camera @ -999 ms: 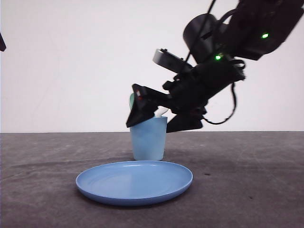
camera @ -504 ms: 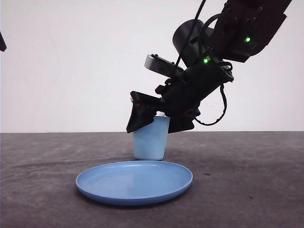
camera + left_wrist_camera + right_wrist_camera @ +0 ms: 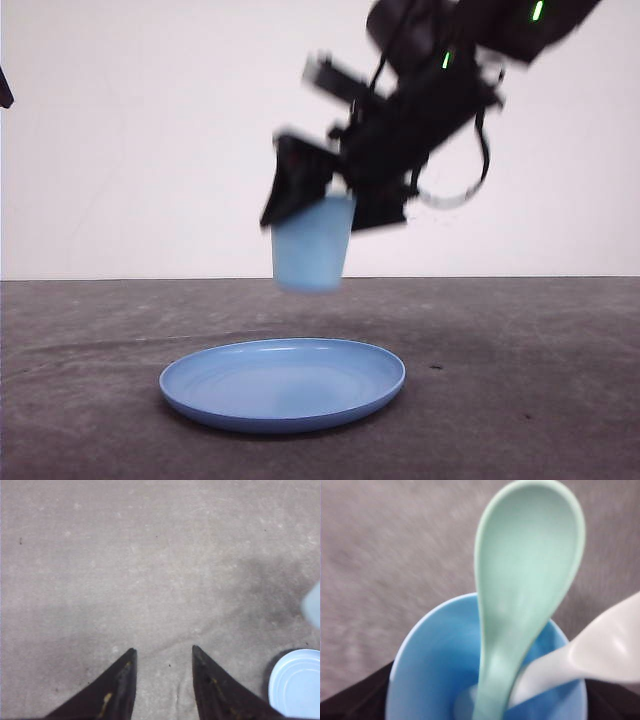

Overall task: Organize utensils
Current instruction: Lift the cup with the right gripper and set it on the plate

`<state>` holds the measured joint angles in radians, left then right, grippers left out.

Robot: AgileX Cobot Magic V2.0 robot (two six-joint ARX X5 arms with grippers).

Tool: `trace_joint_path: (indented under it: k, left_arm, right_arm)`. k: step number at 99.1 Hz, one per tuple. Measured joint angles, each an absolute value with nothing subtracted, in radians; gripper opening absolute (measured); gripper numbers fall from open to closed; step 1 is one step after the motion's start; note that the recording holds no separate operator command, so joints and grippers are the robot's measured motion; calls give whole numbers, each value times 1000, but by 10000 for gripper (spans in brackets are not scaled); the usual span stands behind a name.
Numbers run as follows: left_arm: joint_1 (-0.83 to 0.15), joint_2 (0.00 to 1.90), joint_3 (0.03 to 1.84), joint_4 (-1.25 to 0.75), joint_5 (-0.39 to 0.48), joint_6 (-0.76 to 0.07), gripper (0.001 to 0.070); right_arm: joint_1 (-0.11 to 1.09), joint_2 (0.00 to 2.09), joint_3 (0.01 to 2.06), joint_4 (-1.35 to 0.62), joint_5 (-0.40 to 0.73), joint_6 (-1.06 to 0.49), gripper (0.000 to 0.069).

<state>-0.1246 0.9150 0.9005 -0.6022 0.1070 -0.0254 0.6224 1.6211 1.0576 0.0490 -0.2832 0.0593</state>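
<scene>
Right pincer [image 3: 325, 205]: clamped on the rim of the cup [image 3: 311, 245], holding it in the air above the far edge of the plate [image 3: 283, 383]; cup clear of the worktop [image 3: 520, 380].
Left pincer [image 3: 162, 685]: half spread, nothing between the jaws, hanging over bare worktop; plate edge just to one side.
Spoon [image 3: 522, 595]: stands handle-down in the cup, bowl up and well past the rim.
Fork [image 3: 580, 662]: also in the cup, leaning on the rim beside the spoon, touching it low down.
Handling: both utensils look like light, stiff plastic, probably slick; loose in the cup, so likely to rattle or tip out if the cup tilts. Cup looks thin-walled; a rim pinch can flex it.
Where to hold: the cup by rim or wall carries both at once; singly, the spoon's thick handle is the better hold, the fork at mid-shaft.
Hard to read: front view is motion-blurred around the right pincer, so fingertip contact is unclear. Fork tines cut off at the frame edge. Cup bottom hidden by the utensils.
</scene>
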Motion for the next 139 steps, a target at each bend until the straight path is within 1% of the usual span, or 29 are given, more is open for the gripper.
trace_joint_path:
  k: [11, 32, 48, 58, 77, 111, 126, 139]
  left_arm:
    - [-125, 915, 900, -602, 107, -26, 193]
    - [-125, 915, 900, -601, 107, -25, 193]
    - [-125, 915, 900, -602, 107, -25, 193]
    - [-125, 915, 900, -602, 107, -25, 193]
    - [-125, 915, 900, -602, 108, -25, 193]
    - [-125, 915, 900, -602, 107, -25, 193]
    - [-125, 915, 900, -602, 107, -25, 193]
    - [-125, 915, 900, -602, 108, -25, 193]
  right_arm:
    - [649, 1529, 1011, 28, -254, 59, 482]
    - [727, 1364, 860, 18, -180, 57, 482]
    - [789, 1302, 761, 23, -152, 71, 482]
    - [823, 1304, 707, 56, -128, 84, 482]
    - [878, 1344, 630, 183, -78, 105, 482]
    - [889, 1503, 629, 345, -73, 111, 482]
    - [889, 1527, 629, 392, -73, 110, 483]
    - [889, 1527, 629, 393, -73, 110, 493]
